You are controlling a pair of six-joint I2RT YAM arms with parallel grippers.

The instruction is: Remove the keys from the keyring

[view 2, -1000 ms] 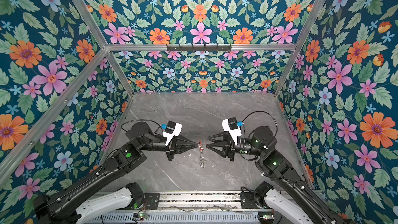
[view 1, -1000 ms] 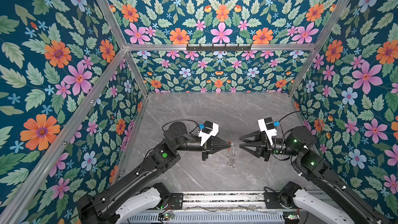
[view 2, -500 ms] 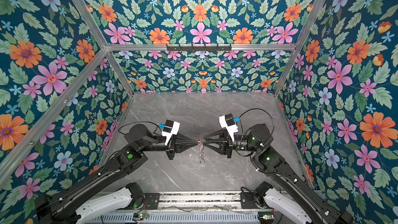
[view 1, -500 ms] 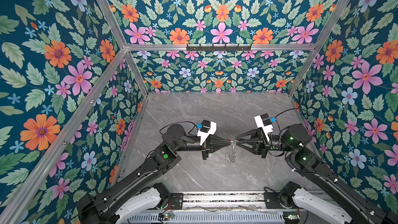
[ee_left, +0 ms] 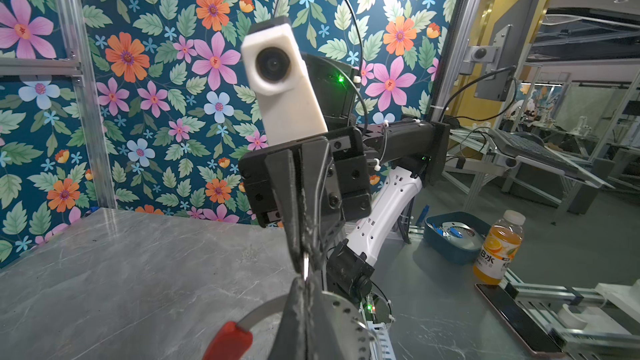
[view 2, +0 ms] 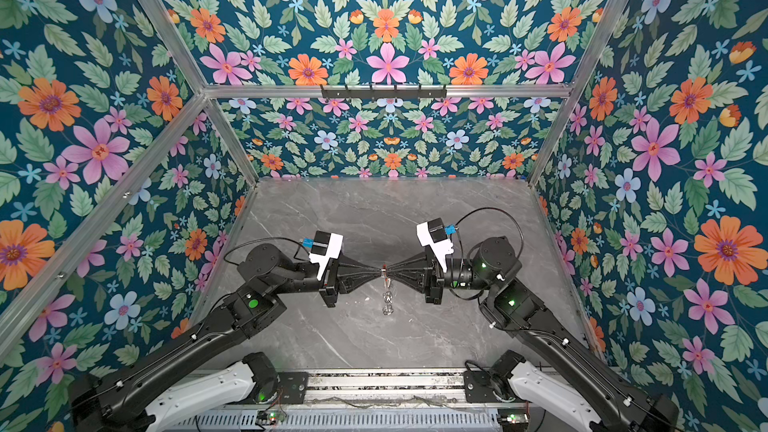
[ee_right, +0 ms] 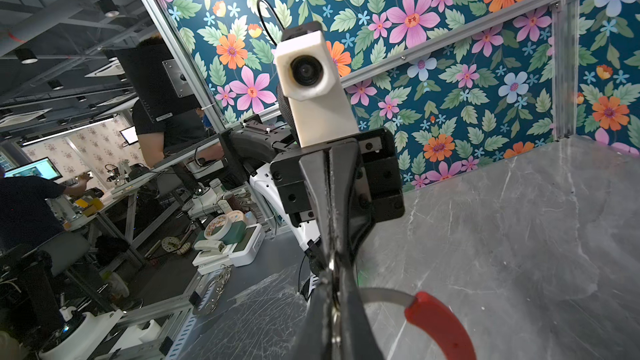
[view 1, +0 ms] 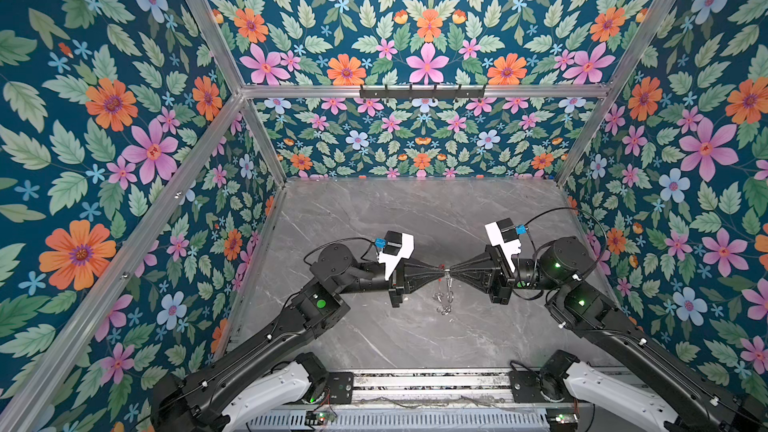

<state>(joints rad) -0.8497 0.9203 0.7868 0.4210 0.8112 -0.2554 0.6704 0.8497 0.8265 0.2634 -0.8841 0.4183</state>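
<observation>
Grey marble-patterned tabletop [view 1: 415, 218]

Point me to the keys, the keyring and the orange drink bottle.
keys [view 1: 444, 303]: in a top view, on the middle of the dangling silvery bunch.
keyring [ee_right: 437, 323]: right wrist view, on its red sleeve.
bottle [ee_left: 498, 252]: left wrist view, on the orange body.

red-sleeved keyring [ee_right: 433, 323] aloft, tiny keys [view 1: 444, 303] perhaps below
</observation>
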